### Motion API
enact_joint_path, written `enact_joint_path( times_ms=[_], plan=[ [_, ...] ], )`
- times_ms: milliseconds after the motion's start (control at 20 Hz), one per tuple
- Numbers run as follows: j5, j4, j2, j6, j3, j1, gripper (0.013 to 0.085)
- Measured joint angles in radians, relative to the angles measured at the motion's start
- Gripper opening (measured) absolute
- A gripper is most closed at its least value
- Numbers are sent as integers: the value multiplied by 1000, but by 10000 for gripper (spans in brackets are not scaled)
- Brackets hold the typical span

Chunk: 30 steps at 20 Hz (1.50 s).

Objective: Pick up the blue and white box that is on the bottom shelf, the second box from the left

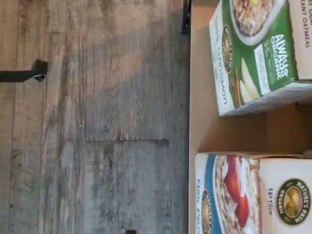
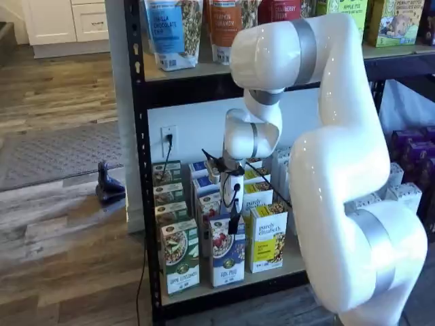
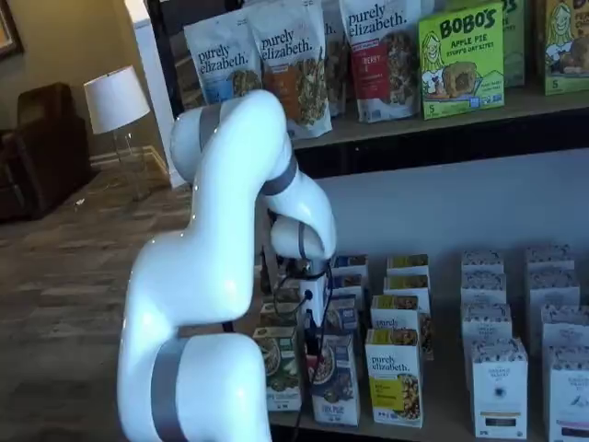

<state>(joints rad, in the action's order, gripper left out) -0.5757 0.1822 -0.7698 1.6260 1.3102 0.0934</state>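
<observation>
The pincer is open, though only a dark finger shape is seen hanging just above the front carton, and no gap between fingers is shown in either shelf view. In a shelf view the blue and white box (image 2: 227, 259) is seen upright at the front of its row on the bottom shelf (image 2: 224, 288), with the green-and-white carton (image 2: 180, 263) close on one side and the yellow carton (image 2: 266, 242) close on the other. In the wrist view the blue and white box (image 1: 229, 195) and the green carton (image 1: 258, 53) are shown with a strip of bare tan board between them.

Several risks are judged from this. Because the neighbours are set so near, a finger could be brought down onto the green or yellow carton instead of into the gap, and that carton could be tipped or pushed back. The tall, slim box could be toppled forward off the shelf edge if it is struck from above rather than gripped. A grip taken only on the thin top flap could be lost on lifting. The hanging cable (image 2: 234, 197) could also be caught on the boxes behind.
</observation>
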Motion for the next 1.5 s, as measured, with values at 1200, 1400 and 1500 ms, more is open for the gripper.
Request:
enact_joint_path(
  times_ms=[1200,1400,1500],
  plan=[
    [-39,15,-231,10,295,-3,850],
    [-48,-22,-267,-27,334,1,850],
    [-58,-51,-278,-51,347,2,850]
  ],
)
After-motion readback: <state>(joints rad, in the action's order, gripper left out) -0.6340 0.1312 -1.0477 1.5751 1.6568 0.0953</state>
